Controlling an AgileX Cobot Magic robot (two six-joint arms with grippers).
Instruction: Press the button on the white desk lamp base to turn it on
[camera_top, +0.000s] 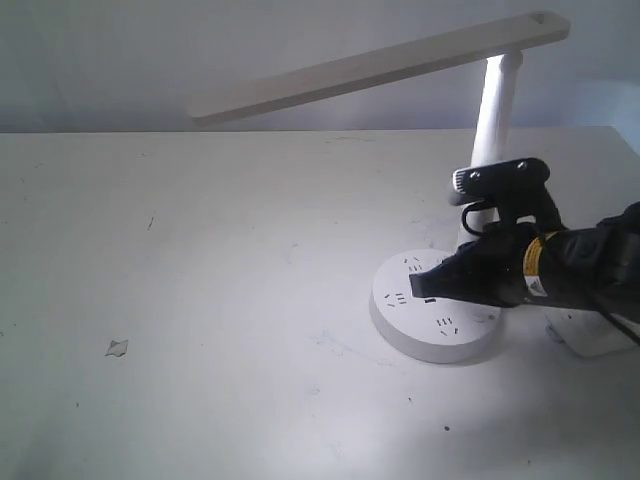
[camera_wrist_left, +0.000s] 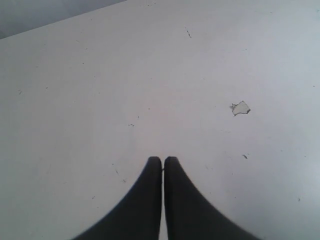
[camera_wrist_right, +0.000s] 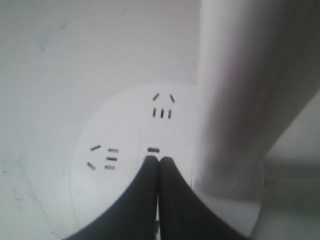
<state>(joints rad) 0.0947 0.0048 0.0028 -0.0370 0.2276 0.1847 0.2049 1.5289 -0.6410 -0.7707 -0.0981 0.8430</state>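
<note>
The white desk lamp has a long flat bar head (camera_top: 380, 66), an upright pole (camera_top: 492, 120) and a round base (camera_top: 430, 335) with socket holes (camera_wrist_right: 105, 157). My right gripper (camera_top: 422, 285) is shut, its black tips pressed together and just above the top of the base (camera_wrist_right: 115, 180) beside the pole (camera_wrist_right: 240, 90), just short of a dark slot (camera_wrist_right: 153, 149). The buttons do not show. My left gripper (camera_wrist_left: 163, 159) is shut over bare tabletop, away from the lamp, and is out of the exterior view.
The white table (camera_top: 200, 300) has a small chipped mark (camera_top: 117, 348), also seen as a chip (camera_wrist_left: 240, 107) from the left wrist. A white object (camera_top: 600, 345) lies behind my right arm at the right edge.
</note>
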